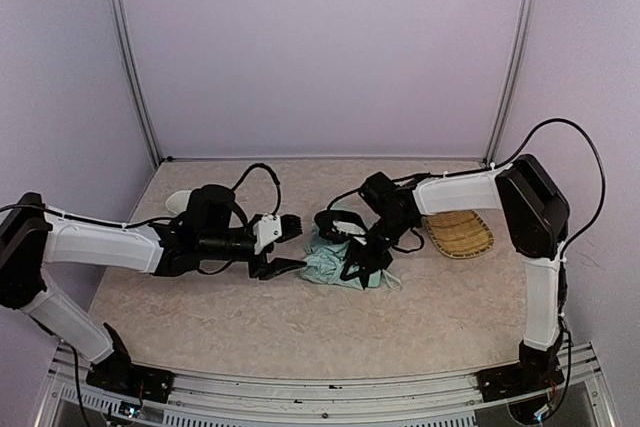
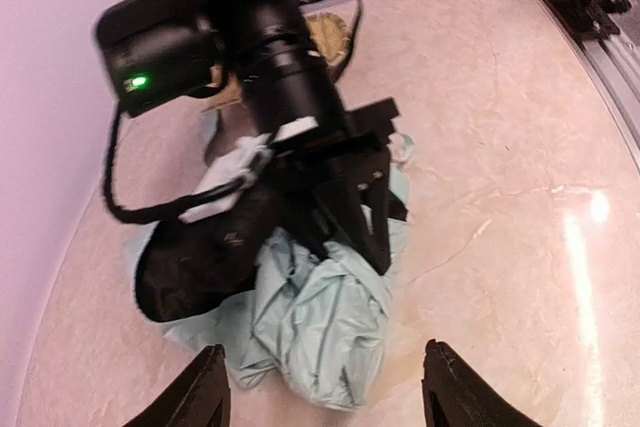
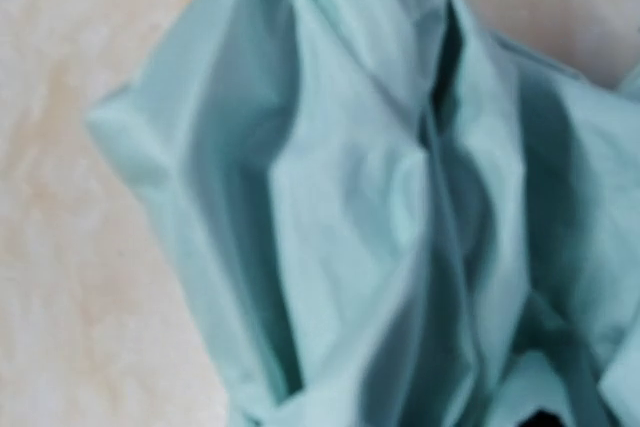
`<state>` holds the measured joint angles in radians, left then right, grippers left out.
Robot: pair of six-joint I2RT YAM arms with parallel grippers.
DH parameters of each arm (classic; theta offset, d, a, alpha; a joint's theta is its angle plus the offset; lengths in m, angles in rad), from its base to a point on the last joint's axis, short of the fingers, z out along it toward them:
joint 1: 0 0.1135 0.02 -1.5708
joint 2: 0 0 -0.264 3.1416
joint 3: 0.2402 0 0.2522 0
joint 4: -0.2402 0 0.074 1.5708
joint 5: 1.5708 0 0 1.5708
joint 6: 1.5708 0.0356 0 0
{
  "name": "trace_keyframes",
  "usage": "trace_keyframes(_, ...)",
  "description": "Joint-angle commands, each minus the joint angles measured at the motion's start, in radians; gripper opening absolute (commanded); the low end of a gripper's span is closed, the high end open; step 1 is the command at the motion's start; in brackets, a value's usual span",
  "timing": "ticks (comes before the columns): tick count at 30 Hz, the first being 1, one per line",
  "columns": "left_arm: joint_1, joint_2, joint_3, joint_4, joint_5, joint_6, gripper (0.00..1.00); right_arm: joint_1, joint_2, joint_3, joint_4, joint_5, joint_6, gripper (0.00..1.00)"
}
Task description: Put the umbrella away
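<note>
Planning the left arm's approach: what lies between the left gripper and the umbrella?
Nothing: in the left wrist view the umbrella fabric reaches right up to the left gripper.

I see soft, even light with pale shadows. A bright shiny spot sits on the table (image 2: 598,209) near the umbrella (image 2: 320,327). Very close up, the umbrella cloth looks blurry and soft.

Woven straw tray (image 1: 459,234), beige marbled table (image 1: 300,327), lilac walls (image 1: 320,47)
</note>
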<state>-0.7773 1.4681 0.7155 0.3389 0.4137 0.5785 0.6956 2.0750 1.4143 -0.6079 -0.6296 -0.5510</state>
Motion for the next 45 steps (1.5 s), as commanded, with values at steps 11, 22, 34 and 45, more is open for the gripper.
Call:
trace_keyframes(11,-0.145,0.367,0.227,-0.096,-0.279,0.315,0.86,-0.076,0.229,0.075,-0.299,-0.232,0.040,0.05)
trace_keyframes(22,-0.137,0.511,0.309,-0.142,-0.353,0.354,0.77,-0.080,0.266,0.100,-0.306,-0.256,0.008,0.05)
trace_keyframes(34,-0.124,0.563,0.421,-0.460,-0.257,0.188,0.21,-0.111,0.024,0.023,-0.008,-0.197,0.167,0.39)
trace_keyframes(45,-0.074,0.706,0.605,-0.823,-0.066,0.042,0.00,-0.112,-0.412,-0.366,0.432,0.041,0.239,0.47)
